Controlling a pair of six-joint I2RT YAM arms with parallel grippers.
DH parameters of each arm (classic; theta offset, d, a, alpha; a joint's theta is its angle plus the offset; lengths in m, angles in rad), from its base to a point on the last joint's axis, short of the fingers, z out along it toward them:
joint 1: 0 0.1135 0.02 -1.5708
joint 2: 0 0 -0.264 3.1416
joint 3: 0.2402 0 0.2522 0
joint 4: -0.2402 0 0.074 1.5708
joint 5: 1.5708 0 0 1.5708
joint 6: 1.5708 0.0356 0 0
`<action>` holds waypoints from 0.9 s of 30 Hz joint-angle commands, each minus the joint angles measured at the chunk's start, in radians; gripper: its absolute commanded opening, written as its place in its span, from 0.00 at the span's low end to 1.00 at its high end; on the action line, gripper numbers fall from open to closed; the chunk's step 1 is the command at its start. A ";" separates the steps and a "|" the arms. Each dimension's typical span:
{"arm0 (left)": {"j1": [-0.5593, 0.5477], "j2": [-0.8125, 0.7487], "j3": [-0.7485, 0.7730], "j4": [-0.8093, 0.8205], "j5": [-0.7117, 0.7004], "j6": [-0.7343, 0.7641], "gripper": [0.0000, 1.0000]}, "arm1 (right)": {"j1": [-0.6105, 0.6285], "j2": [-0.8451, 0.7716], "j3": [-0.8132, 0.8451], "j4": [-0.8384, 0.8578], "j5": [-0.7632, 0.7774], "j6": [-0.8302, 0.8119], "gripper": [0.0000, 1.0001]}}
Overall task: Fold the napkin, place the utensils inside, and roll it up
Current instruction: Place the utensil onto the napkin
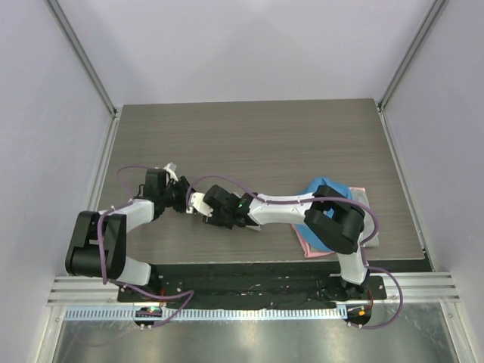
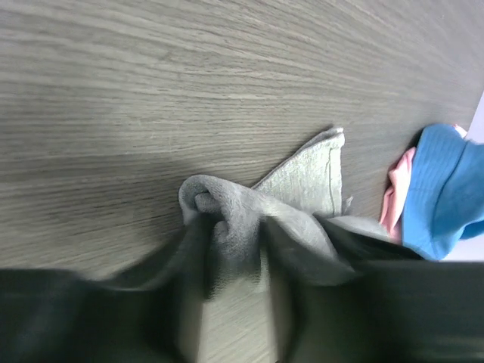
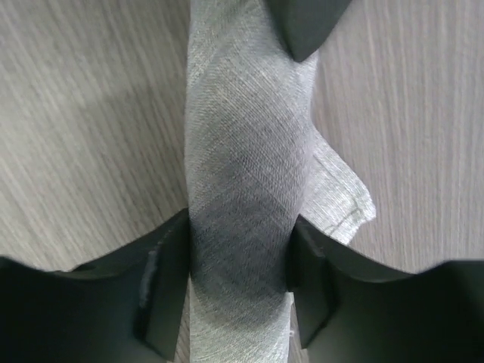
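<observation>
The light grey napkin (image 3: 242, 151) is rolled into a tight tube lying on the wood table. In the right wrist view my right gripper (image 3: 240, 257) is closing around the roll, one finger on each side. A loose corner of the napkin sticks out to the right. In the left wrist view my left gripper (image 2: 234, 257) is partly open around a bunched end of the napkin (image 2: 227, 219), with a flat corner spread beyond it. In the top view both grippers meet at the table's left middle, left (image 1: 181, 198) and right (image 1: 208, 208), covering the napkin. The spoon is not in view.
A blue cloth (image 1: 329, 189) lies on a pink cloth (image 1: 314, 246) at the right near side, under the right arm's elbow. Both also show in the left wrist view, blue (image 2: 442, 189) and pink (image 2: 397, 189). Walls border the table's left, right and far sides.
</observation>
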 commanded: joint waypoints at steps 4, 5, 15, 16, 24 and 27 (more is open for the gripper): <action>-0.002 -0.062 0.049 -0.068 -0.083 0.032 0.63 | -0.102 0.059 0.118 -0.193 -0.386 0.088 0.41; -0.002 -0.085 0.049 -0.076 -0.098 0.040 0.67 | -0.125 0.074 0.142 -0.230 -0.450 0.104 0.41; -0.002 -0.136 -0.001 -0.059 -0.105 0.026 0.71 | -0.322 0.275 0.317 -0.375 -1.051 0.237 0.34; -0.002 -0.140 -0.007 -0.039 -0.099 0.020 0.71 | -0.331 0.304 0.326 -0.397 -1.081 0.238 0.33; -0.002 -0.125 -0.029 0.008 -0.060 0.025 0.68 | -0.388 0.401 0.378 -0.445 -1.253 0.273 0.31; -0.002 -0.105 -0.040 0.047 -0.039 0.017 0.62 | -0.399 0.418 0.382 -0.448 -1.260 0.280 0.31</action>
